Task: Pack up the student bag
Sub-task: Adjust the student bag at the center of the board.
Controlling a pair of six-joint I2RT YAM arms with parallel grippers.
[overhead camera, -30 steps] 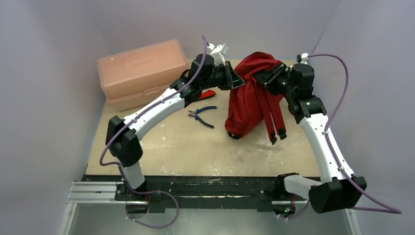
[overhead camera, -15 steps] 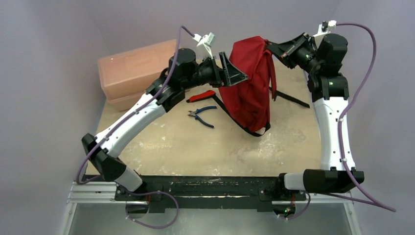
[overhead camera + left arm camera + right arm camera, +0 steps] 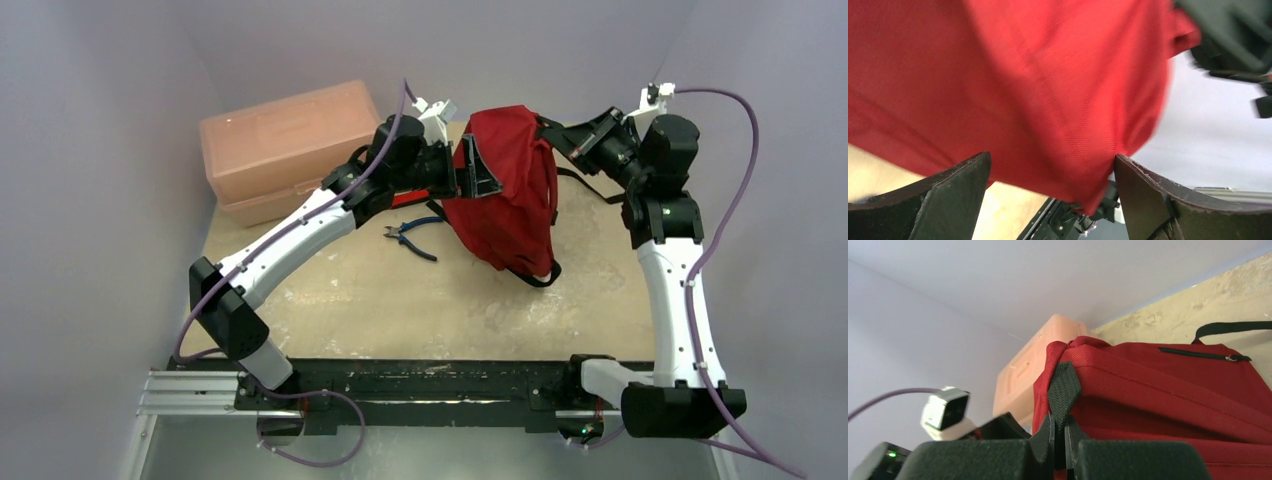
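Hanging clear of most of the table [image 3: 380,300], the student bag [image 3: 510,195] is strung up between the two arms over the far middle of the surface, a dark red slump of fabric with its lower end sagging down towards the tabletop. From where I stand the right gripper [image 3: 1059,429] has its two fingers pressed tightly together on a black webbing tab [image 3: 1064,387] at the bag's upper corner, with no gap to be seen between them, so the pack hangs from that pinch. The left gripper [image 3: 1050,160] is another matter: its fingers [image 3: 955,192] are spread wide, and the red cloth bulges into the space between them, its edge meeting the inner face of one finger, but nothing is squeezed. A black zipper line [image 3: 1198,354] runs across the bag's upper face. One black strap [image 3: 543,277] loops out under the bag's low end, and another [image 3: 592,190] trails on the table just under the right arm. Behind the left arm, against the back wall, sits a pale pink box [image 3: 285,150] with its lid down. A pair of blue-handled pliers [image 3: 412,232] lies just left of the bag, and a red-handled tool [image 3: 408,199] peeks out from beneath the left arm.
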